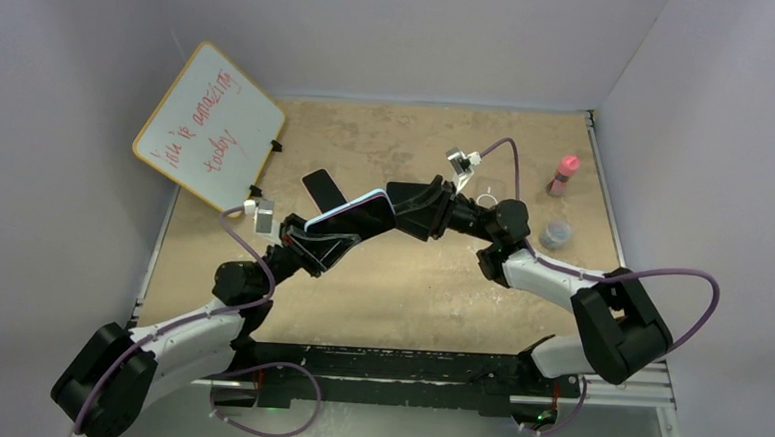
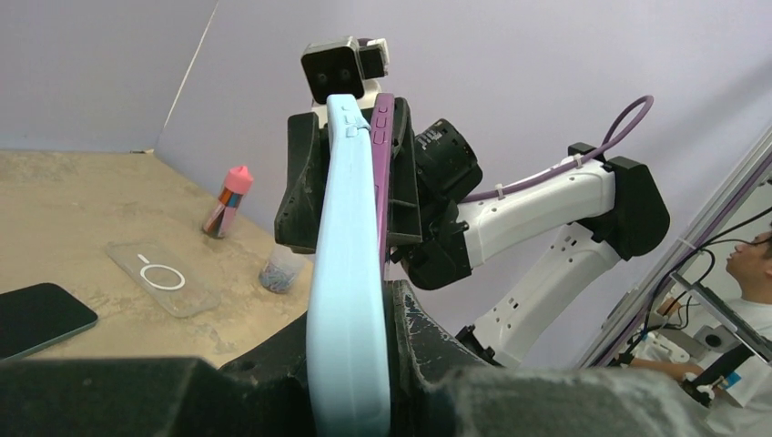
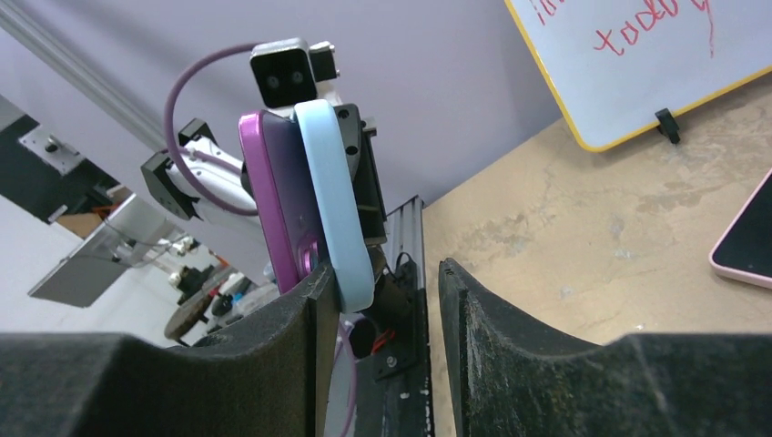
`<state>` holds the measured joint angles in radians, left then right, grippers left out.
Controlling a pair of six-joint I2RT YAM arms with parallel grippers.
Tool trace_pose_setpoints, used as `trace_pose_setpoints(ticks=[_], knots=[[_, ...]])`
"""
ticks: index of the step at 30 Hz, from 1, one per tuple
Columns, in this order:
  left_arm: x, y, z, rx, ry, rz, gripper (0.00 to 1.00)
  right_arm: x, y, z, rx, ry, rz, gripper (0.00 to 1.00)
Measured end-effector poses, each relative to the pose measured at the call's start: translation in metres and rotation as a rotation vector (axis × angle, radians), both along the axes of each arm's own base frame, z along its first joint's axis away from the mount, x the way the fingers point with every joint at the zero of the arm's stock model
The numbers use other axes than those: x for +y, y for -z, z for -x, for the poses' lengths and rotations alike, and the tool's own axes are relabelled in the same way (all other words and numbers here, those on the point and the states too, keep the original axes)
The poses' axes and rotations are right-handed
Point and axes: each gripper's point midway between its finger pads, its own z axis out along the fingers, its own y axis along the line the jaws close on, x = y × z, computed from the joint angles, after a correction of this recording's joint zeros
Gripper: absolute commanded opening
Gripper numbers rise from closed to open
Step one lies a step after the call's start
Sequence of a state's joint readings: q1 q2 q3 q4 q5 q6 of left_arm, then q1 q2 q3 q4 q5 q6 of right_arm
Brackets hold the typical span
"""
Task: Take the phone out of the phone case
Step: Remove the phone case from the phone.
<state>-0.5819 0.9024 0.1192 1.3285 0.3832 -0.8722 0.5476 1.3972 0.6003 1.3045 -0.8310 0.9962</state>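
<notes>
**Left arm holds cased phone above the table, right gripper open at its other end**

The light-blue phone case (image 2: 346, 273) with the purple phone (image 2: 383, 164) hangs in the air over the middle of the sandy table (image 1: 410, 290). Its long axis runs from near-left to far-right between the two grippers. Both wrist cameras see it edge-on. Case and phone lie side by side and touch along their length. How far the phone is still seated in the case cannot be told.

The left gripper (image 1: 309, 236) is pressed together on the near-left end of the phone case. Its arm rises from the near-left base and bends at the elbow toward the centre. The right gripper (image 3: 387, 273) meets the far-right end with its fingers spread. One finger (image 3: 282, 364) lies against the phone's side, and the other (image 3: 510, 364) stands apart from the case. The right arm runs from the near-right base toward the far side, then folds left, so its wrist faces the left one.

On the table lie a dark phone (image 1: 323, 187) just beyond the held case and a clear case (image 2: 164, 278) with a white ring. A pink-capped bottle (image 1: 563, 175) and a small jar (image 1: 556, 233) stand at far right. A whiteboard (image 1: 211, 124) with red writing leans at far left.
</notes>
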Motion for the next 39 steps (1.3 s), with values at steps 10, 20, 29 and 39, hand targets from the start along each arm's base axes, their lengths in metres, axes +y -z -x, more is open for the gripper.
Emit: trace_pose_setpoints(ticks=[10,20,29,39], knots=[[-0.007,-0.004,-0.004,0.022,-0.028,0.061,0.0,0.009,-0.005,-0.001,0.029,0.036,-0.032,0.47],[-0.012,0.003,-0.016,0.082,-0.08,0.096,0.0,0.018,-0.001,-0.009,0.074,0.086,-0.044,0.44],[-0.01,0.012,-0.029,0.156,-0.144,0.112,0.0,0.021,0.006,-0.019,0.135,0.115,-0.069,0.12],[0.001,0.037,-0.04,0.292,-0.242,0.041,0.42,0.027,0.032,-0.02,0.275,0.107,-0.079,0.0]])
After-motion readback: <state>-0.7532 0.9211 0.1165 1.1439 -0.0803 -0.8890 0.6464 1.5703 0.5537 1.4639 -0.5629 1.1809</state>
